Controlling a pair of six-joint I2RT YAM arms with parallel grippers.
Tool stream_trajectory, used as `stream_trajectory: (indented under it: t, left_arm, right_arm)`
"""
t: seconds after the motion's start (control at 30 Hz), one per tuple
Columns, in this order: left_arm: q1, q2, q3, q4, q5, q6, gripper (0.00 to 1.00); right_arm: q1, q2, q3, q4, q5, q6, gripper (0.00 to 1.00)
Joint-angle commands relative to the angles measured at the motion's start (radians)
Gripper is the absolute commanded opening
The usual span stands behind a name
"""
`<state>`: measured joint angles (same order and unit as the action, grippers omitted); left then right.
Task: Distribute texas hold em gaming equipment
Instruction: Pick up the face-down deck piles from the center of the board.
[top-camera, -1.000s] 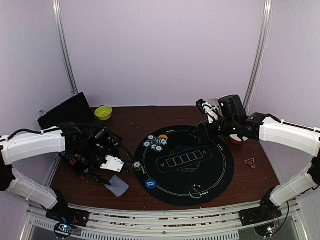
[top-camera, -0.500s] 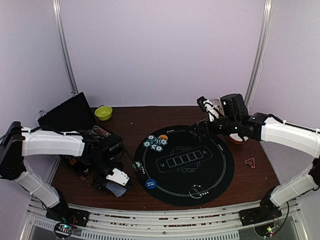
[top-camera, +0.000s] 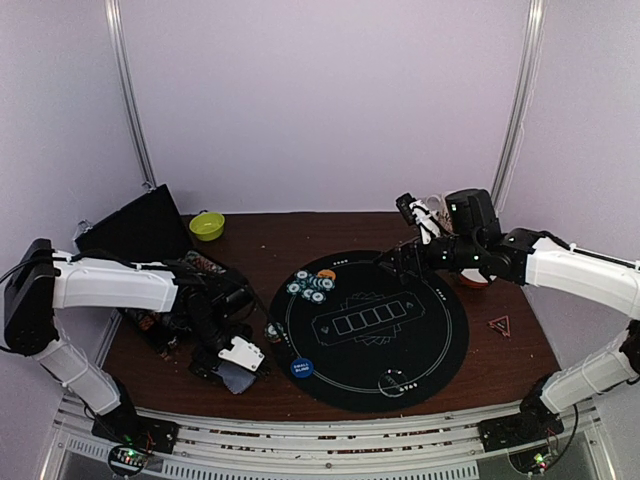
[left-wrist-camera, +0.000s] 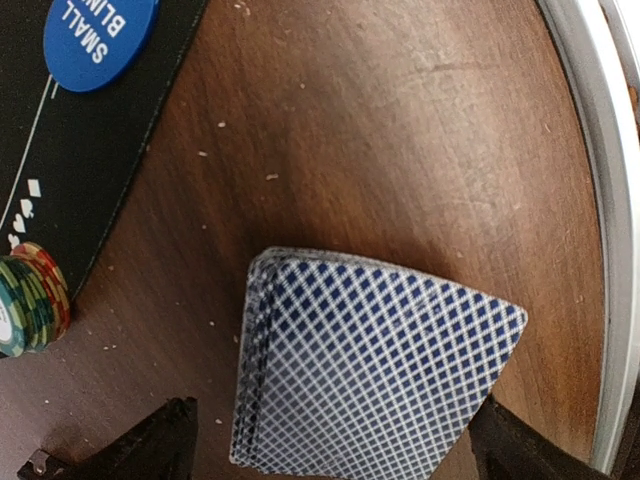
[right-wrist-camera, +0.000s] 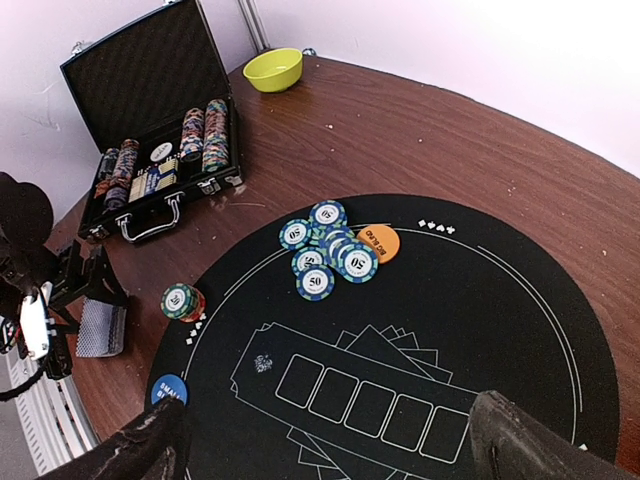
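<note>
Card deck (left-wrist-camera: 375, 360) between spread left gripper (left-wrist-camera: 335, 455) jaws.

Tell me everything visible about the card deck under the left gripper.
The card deck is a slightly skewed stack, face down, backs in a blue-and-white lattice print, corners rounded. It lies flat on the brown wooden table, just off the black mat. The open left gripper straddles it; no contact shows.
</note>
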<state>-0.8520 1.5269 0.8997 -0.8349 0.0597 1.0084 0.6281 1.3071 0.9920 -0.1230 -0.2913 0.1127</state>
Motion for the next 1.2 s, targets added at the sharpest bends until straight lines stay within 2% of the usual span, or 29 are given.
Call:
stream_trajectory:
  t: [0.0,0.4,0.8,1.0,1.17]
  left_arm:
    - [-0.005,0.021,0.022,0.017,0.006,0.015,0.98]
    - [-0.005,0.048,-0.015,0.104,-0.019,0.024,0.98]
    - [-0.005,0.021,0.021,-0.022,0.114,0.014,0.98]
    - [-0.005,-0.008,-0.069,0.065,-0.01,0.041,0.98]
    - [-0.006,0.011,-0.066,0.115,-0.047,0.035,0.97]
  right_arm:
    - [-0.004,-0.001,-0.009,0.017,-0.025,0.01,1.0]
    - [-0.007,0.0,-0.023,0.033,-0.049,0.026,1.0]
    - [-0.01,-0.006,-0.028,0.037,-0.048,0.024,1.0]
    - [-0.013,-0.005,-0.027,0.043,-0.049,0.025,1.0]
    - [-0.014,0.0,-0.025,0.046,-0.057,0.034,1.0]
